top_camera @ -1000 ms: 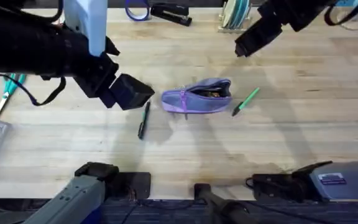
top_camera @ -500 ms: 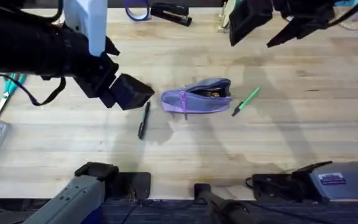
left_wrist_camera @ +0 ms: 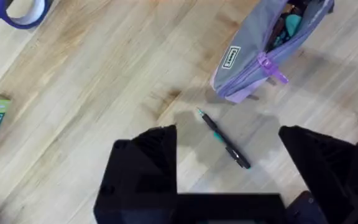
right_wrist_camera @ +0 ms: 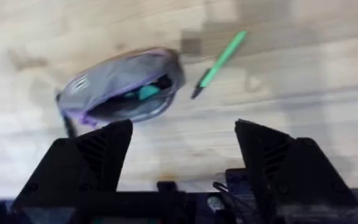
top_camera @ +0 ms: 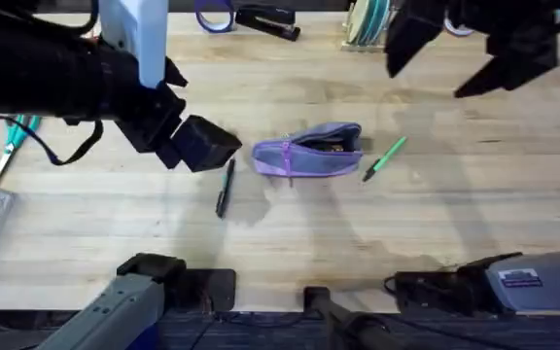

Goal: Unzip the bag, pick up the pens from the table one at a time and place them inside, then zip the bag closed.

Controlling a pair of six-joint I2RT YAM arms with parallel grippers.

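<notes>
Bag [top_camera: 309, 152] lies crosswise (unzipped, apparently); both hands [left_wrist_camera: 229, 155] [right_wrist_camera: 182, 146] spread apart, empty.

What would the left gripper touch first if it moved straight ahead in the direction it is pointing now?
Probably the black pen. In the left wrist view it lies on the table between the open fingers of the left gripper, just ahead of them. The bag lies farther along. Depth is unclear, so it might meet bare table beside the pen.
</notes>
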